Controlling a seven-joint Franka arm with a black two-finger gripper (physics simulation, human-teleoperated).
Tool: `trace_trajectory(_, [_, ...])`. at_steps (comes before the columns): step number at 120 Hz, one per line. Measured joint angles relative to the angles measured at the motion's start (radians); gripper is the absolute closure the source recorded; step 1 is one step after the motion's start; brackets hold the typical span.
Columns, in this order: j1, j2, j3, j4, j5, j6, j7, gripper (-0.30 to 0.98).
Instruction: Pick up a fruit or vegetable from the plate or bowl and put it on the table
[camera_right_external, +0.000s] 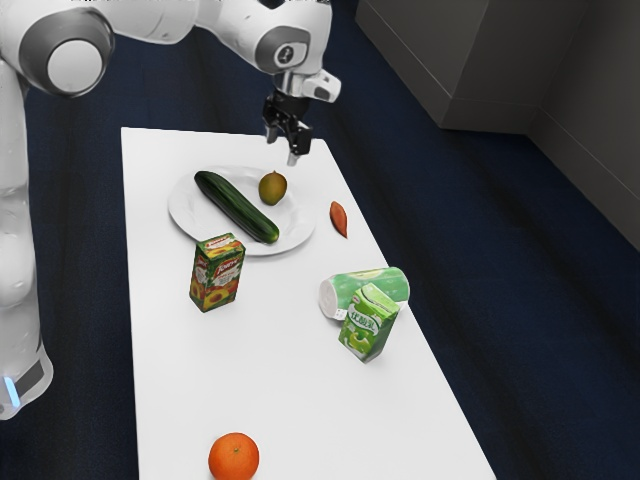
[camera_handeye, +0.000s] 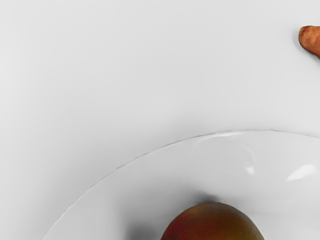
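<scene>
The gripper (camera_right_external: 282, 147) hovers with fingers (camera_right_external: 293, 157) parted and empty, presumably to straddle the mango (camera_right_external: 272, 189) below them on the plate (camera_right_external: 297, 218).

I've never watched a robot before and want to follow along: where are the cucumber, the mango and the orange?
Cucumber (camera_right_external: 236, 207): exterior view, middle of its green side.
Mango (camera_right_external: 272, 189): exterior view, middle of its rounded side.
Orange (camera_right_external: 234, 457): exterior view, middle of its peel.
</scene>
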Motion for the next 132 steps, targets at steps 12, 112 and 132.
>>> trace_trajectory(12, [-0.011,0.037,-0.002,0.000,-0.003,0.017,0.010,0.03])
trace_trajectory(112, [-0.071,0.044,0.041,0.059,-0.021,-0.204,0.043,0.03])
trace_trajectory(132, [-0.088,0.082,0.043,0.095,-0.024,-0.189,0.047,0.03])
